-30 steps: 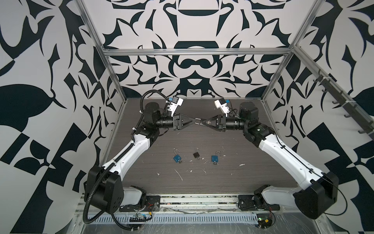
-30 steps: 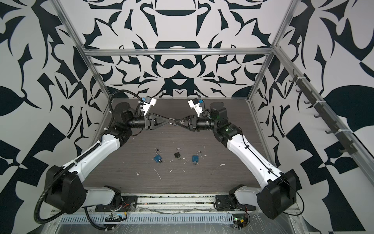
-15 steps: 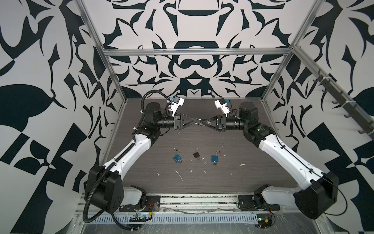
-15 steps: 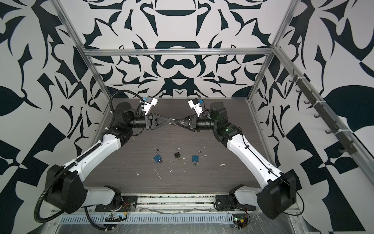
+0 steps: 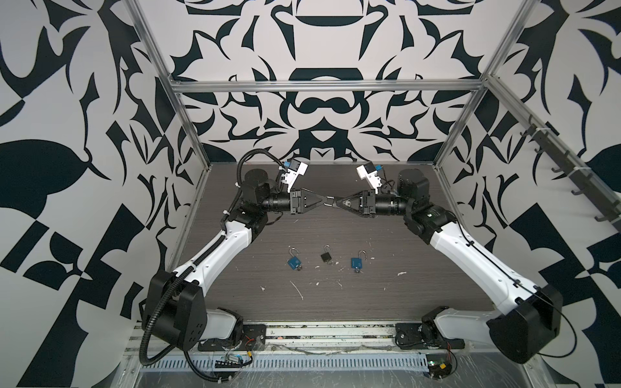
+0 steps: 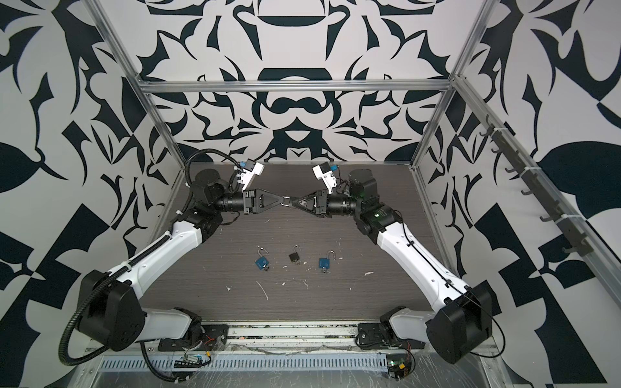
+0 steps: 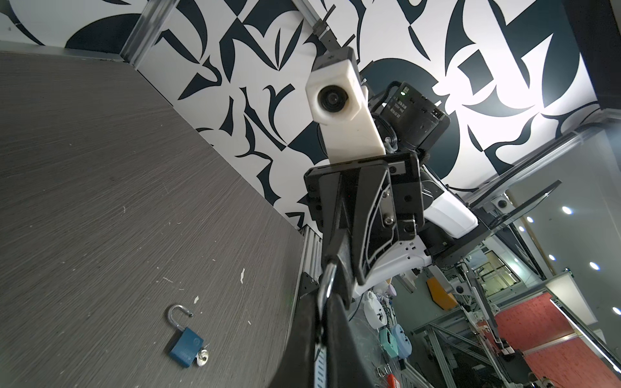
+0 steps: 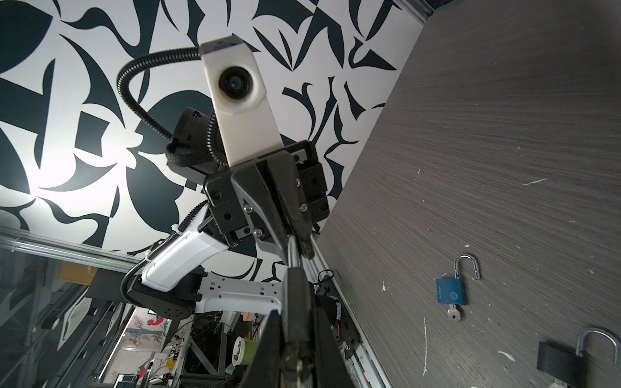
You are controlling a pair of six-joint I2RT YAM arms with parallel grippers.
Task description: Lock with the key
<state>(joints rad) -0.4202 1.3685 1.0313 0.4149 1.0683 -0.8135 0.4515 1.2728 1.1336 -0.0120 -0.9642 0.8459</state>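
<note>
High over the back of the table, a black padlock (image 8: 295, 292) hangs between my two grippers. My right gripper (image 8: 295, 312) is shut on its body, and a key (image 8: 298, 368) sticks out of the body's end. My left gripper (image 7: 324, 300) is shut on the silver shackle (image 7: 328, 275). In both top views the left gripper (image 5: 323, 200) (image 6: 283, 201) and the right gripper (image 5: 336, 202) (image 6: 293, 202) meet tip to tip, with the small lock mostly hidden between them.
Three more padlocks lie on the table with shackles open and keys in: a blue one (image 5: 295, 262), a black one (image 5: 325, 257) and another blue one (image 5: 357, 263). White scuffs mark the dark tabletop (image 5: 403, 242). Patterned walls and metal posts enclose it.
My left gripper's fingers have closed onto the shackle. Both arms and the held padlock stay where they were.
</note>
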